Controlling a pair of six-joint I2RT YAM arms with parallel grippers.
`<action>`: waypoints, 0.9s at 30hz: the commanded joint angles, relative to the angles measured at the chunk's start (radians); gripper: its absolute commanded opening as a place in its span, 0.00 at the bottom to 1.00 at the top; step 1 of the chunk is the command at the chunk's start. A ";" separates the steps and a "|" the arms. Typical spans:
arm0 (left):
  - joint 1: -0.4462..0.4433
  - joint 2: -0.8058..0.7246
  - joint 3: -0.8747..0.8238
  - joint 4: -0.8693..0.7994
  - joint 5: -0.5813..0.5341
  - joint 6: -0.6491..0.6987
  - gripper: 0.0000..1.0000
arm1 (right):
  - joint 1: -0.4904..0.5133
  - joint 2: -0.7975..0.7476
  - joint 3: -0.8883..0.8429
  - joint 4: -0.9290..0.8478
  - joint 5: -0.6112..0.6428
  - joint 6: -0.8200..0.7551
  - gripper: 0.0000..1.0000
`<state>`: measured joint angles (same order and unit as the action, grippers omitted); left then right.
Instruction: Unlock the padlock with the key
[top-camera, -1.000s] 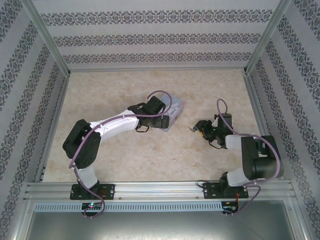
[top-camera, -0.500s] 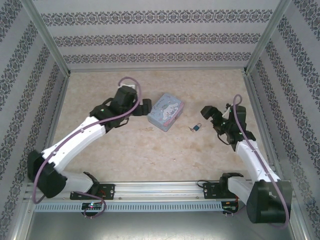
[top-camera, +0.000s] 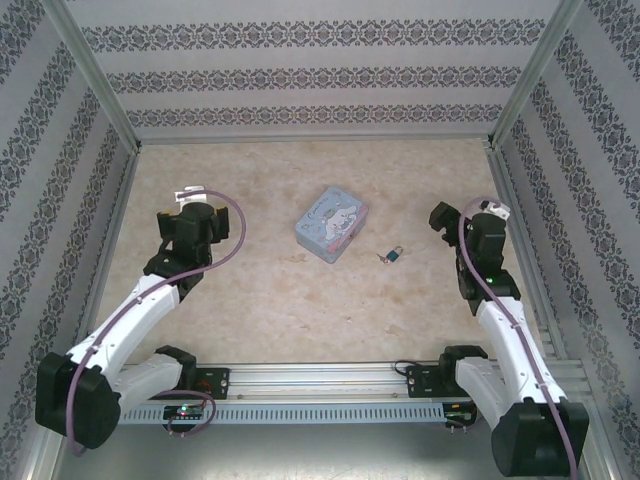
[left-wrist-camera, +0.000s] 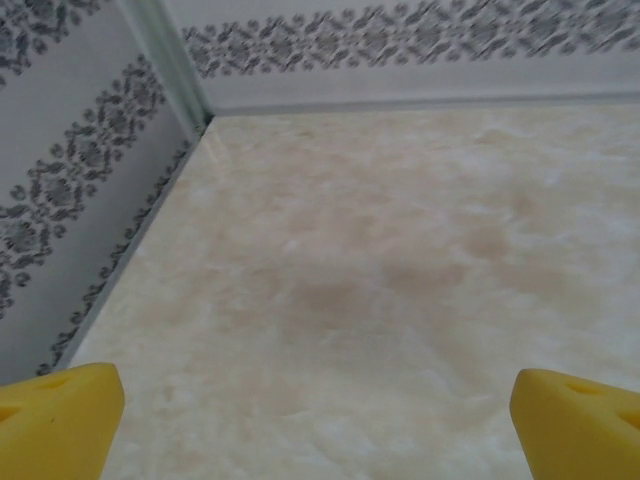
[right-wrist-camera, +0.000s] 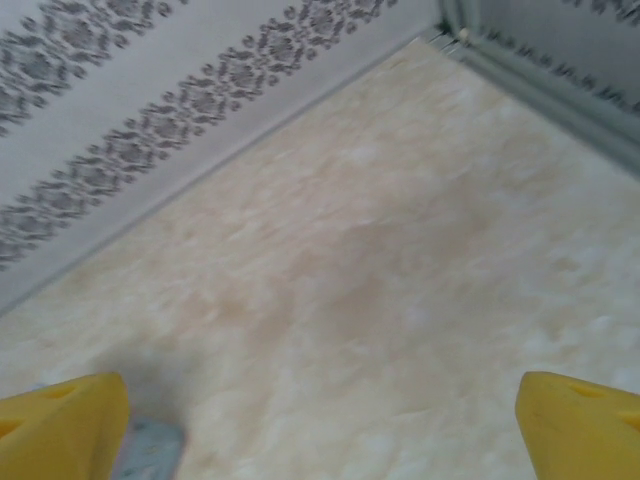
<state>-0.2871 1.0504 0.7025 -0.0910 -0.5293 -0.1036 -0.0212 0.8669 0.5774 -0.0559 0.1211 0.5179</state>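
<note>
Padlock (top-camera: 396, 255) lies near tin (top-camera: 331, 223), on its right-arm side, with key (top-camera: 382, 259) at its side; whether inserted, cannot tell. Judged light, hard, slippery: pinch the lock body flat. Left gripper (left-wrist-camera: 315, 385) and right gripper (right-wrist-camera: 322, 385) gape wide, empty.

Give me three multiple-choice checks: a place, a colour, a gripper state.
1. Where is the padlock? A) on top of the tin B) on the table, right of the tin in the top view C) against the far wall
2. The tin's colour? A) red B) pale blue C) green
3. The left gripper and right gripper are? A) both open, empty B) both shut C) one shut on the padlock

Answers: 1B, it lies on bare table apart from the tin; 2B, its lid is pastel blue; 3A, each wrist view shows fingers spread wide, nothing between.
</note>
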 joint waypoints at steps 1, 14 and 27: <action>0.044 0.039 -0.086 0.218 0.000 0.124 1.00 | 0.022 0.046 -0.014 0.093 0.136 -0.185 0.98; 0.156 0.323 -0.286 0.749 0.182 0.123 1.00 | 0.056 0.292 -0.143 0.476 0.208 -0.416 0.98; 0.262 0.491 -0.298 0.916 0.532 0.124 1.00 | 0.045 0.671 -0.318 1.213 -0.149 -0.517 0.98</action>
<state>-0.0723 1.5040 0.4198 0.7250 -0.1360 0.0257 0.0223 1.4796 0.2638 0.9134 0.1223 0.0582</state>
